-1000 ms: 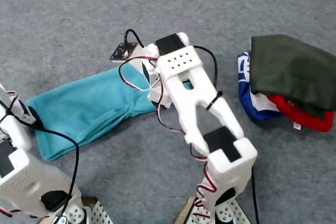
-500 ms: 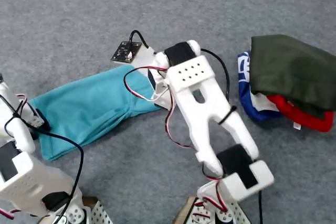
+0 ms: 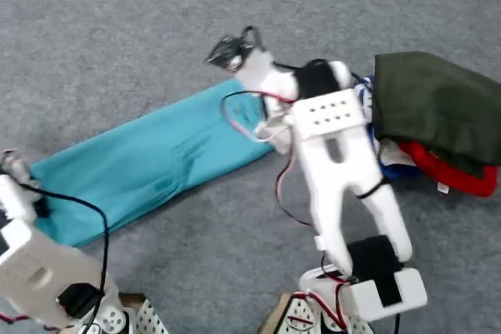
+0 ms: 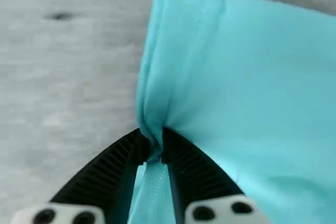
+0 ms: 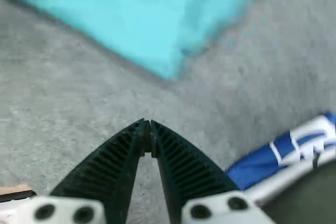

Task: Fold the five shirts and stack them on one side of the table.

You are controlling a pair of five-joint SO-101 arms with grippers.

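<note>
Turquoise shirt [image 3: 149, 158]; olive shirt [image 3: 430, 103]; red shirt [image 3: 462, 177]; blue-and-white shirt [image 5: 273, 156]; grey table [image 3: 117, 44].

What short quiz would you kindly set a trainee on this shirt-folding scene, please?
1. True or false: the left gripper is shut on the teal shirt.
2. What colour is the topmost stacked shirt? A red; B dark green; C blue.
3. Fill in: the right gripper is shut, above the grey table, and holds ____.
Key: 1 true; 2 B; 3 nothing.
</note>
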